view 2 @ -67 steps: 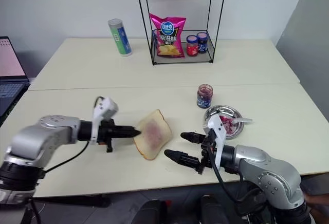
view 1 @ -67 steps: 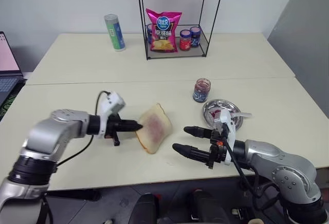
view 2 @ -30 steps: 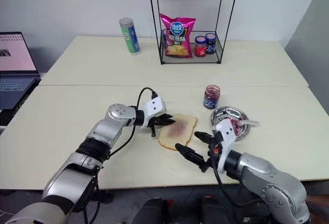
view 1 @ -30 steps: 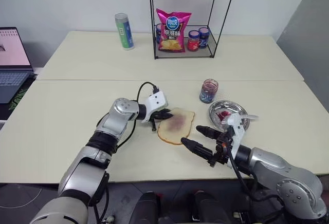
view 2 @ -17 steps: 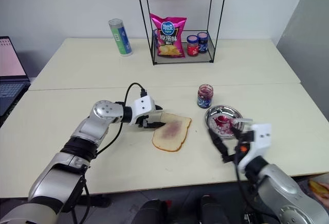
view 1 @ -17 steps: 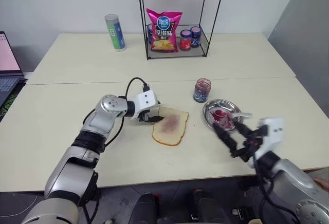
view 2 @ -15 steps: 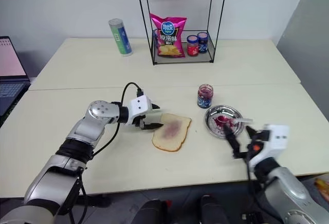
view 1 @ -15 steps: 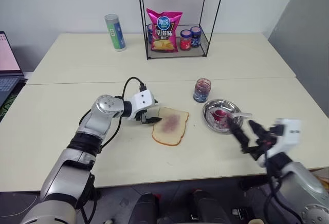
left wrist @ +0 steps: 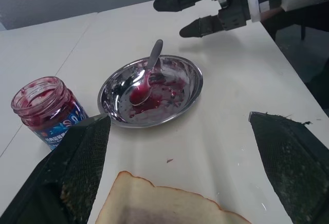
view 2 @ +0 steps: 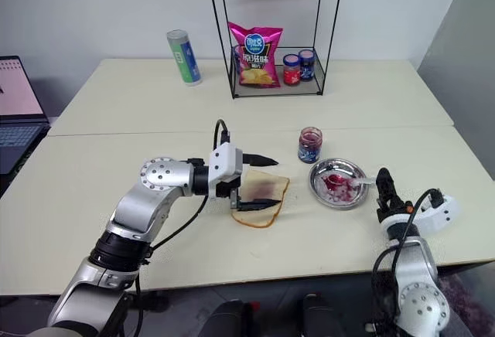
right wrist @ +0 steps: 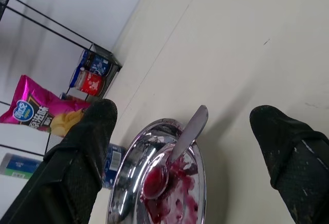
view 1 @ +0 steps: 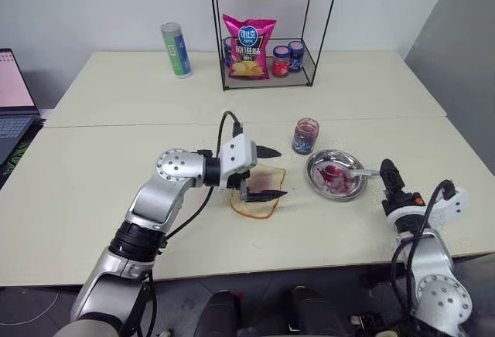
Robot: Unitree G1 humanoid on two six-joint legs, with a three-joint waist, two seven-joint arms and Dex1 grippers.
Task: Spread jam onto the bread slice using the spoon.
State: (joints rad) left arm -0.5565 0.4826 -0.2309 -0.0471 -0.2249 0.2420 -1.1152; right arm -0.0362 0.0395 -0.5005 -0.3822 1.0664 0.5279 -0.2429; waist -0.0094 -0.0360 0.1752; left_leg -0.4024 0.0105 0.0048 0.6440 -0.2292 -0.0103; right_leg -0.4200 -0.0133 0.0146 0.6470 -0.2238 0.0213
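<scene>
The spoon [view 1: 353, 173] is lying in the round metal plate [view 1: 317, 182] at the right of the tabletop [view 1: 93, 175], its bowl sitting in the jam [left wrist: 154, 93] and its handle sticking out over the plate's right rim. It is looking slim, stiff and light, and its smooth metal is likely slippery, more so where jam is coating it. The clean handle end past the rim is the sensible place to take hold, pinching across its flat width; the plate is likely sliding easily if nudged.

The right gripper [view 2: 384, 191] is hovering just right of the plate, its fingers [right wrist: 82, 147] spread wide and grasping nothing, with the handle showing between them in the right wrist view.

The bread slice [view 1: 258, 195] is lying flat near the middle of the tabletop, left of the plate, with a purplish smear at its centre. It is soft and light, so it is likely tearing or skidding under hard strokes; gentle pressure with the back of the spoon's bowl suits it. The left gripper [view 1: 263, 173] is hanging just above the slice, fingers [left wrist: 77, 162] released and wide apart, holding nothing.

An open jam jar [view 1: 305, 135] is standing just beyond the plate's far left edge, close enough to be knocked.
</scene>
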